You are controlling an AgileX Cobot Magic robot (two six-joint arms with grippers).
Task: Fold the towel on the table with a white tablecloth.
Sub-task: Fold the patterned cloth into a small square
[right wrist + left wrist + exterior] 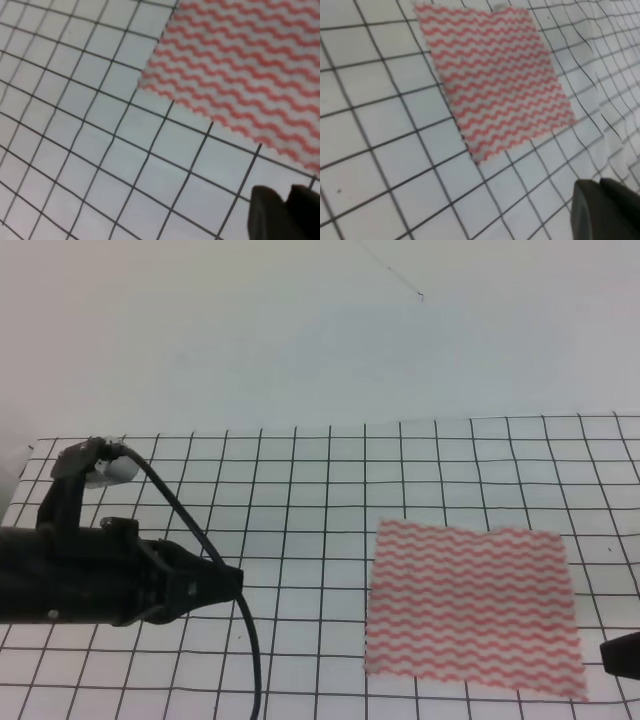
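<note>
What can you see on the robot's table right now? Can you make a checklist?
Surface: table covered by a white tablecloth with a black grid.
Job's things: towel with pink-red wavy stripes, lying flat and unfolded, right of the middle.
Clutter: nothing seen.
Grippers: left gripper hangs left of the towel, not touching it; right gripper sits just off the towel's right edge. Fingers open or shut: cannot tell.
Cables: black cable loops over the left arm and off the bottom edge.
Surroundings: plain pale wall behind the table.
</note>
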